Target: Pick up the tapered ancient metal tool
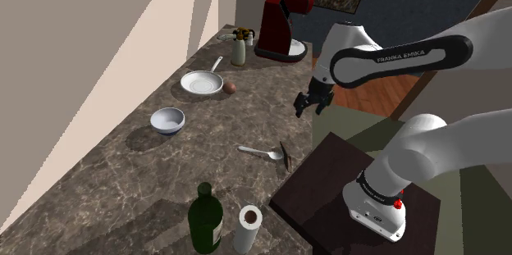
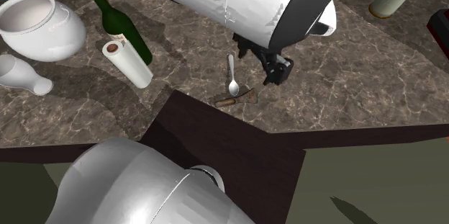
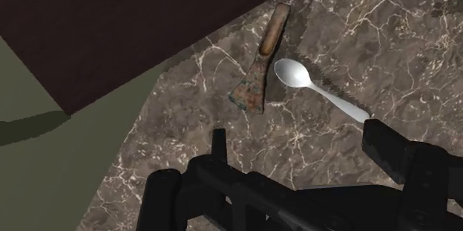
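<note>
In the shoulder view, begin left of centre, where a round white bowl (image 1: pixel 167 120) sits on the dark veined marble counter (image 1: pixel 123 179). Toward the bottom centre, a dark green glass bottle (image 1: pixel 206 220) and a white paper towel roll (image 1: pixel 248 229) stand side by side. Near the middle of the frame lies a small white spoon (image 1: pixel 262 153). Just to its right you find the tapered, rusty brown metal tool (image 1: pixel 285 154), lying flat on the counter close to the edge that meets the dark brown box stand (image 1: pixel 328 171). Above and to the right of the tool, your black two-finger gripper (image 1: pixel 310 106) hangs in the air, clear of the counter.

In the wrist view, the tool's narrow brown end points toward the stand, and its wider, greenish corroded end lies nearer the gripper. The spoon's bowl sits just beside the tool. Your fingers (image 3: pixel 219 144) stand well apart with nothing between them, and the tool lies ahead of them, untouched.
</note>
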Controlling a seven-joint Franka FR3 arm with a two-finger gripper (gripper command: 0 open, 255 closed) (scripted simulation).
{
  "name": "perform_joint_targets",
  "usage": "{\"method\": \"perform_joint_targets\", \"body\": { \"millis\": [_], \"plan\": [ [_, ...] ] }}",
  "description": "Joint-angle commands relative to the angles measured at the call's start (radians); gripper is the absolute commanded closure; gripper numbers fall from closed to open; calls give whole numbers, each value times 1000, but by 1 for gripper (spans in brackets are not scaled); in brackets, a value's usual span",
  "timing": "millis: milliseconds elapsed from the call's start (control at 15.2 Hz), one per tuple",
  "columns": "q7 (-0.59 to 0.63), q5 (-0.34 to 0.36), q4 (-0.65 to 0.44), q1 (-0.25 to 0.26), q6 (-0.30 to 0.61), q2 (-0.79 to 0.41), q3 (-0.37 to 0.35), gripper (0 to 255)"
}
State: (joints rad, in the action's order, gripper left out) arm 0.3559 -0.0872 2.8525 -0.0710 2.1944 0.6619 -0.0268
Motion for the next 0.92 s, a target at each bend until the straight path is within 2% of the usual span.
{"method": "perform_joint_targets", "body": {
  "millis": [0,330,594,726,792,858],
  "plan": [
    [42,-28,41,8,94,-53,-17,0],
    [107,-101,106,27,344,-242,-35,0],
    [123,-206,119,76,561,-449,-31,0],
    [89,-314,108,124,665,-567,-19,0],
    [46,-401,95,153,712,-628,-17,0],
    [-20,-518,76,176,753,-692,-26,0]
  ]
}}
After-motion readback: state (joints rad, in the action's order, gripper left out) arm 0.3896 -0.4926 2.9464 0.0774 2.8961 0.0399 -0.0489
